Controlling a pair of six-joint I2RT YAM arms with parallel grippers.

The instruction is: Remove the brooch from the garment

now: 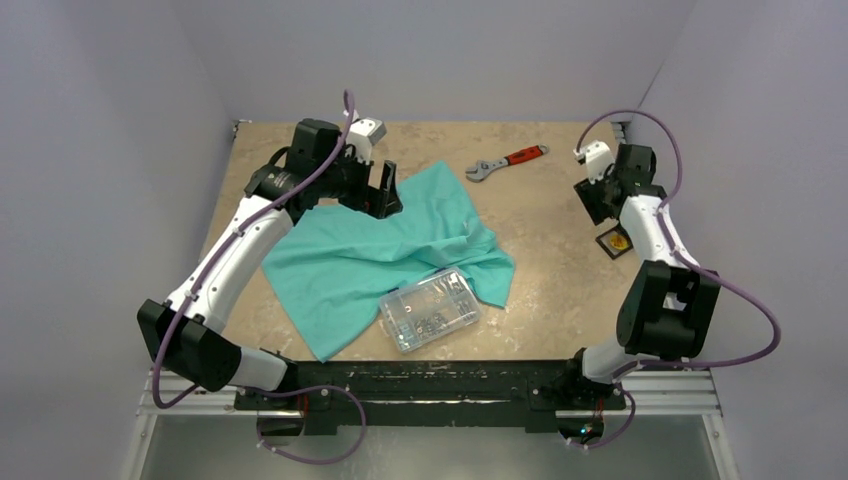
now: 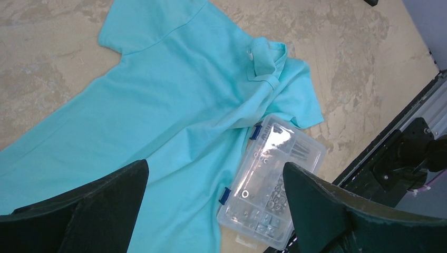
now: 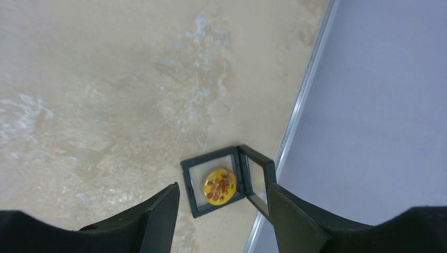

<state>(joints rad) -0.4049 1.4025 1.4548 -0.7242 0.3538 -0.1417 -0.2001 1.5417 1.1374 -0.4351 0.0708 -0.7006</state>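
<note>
The teal-green T-shirt lies crumpled on the table's left half; in the left wrist view its collar and white neck label show. The round orange-yellow brooch is off the shirt. It lies in a small open black frame case at the right table edge, and is clear in the right wrist view. My right gripper is open and empty just above the case. My left gripper is open and empty above the shirt's far edge.
A clear plastic parts box rests on the shirt's near right corner. A red-handled wrench lies at the back centre. The grey side wall stands right beside the case.
</note>
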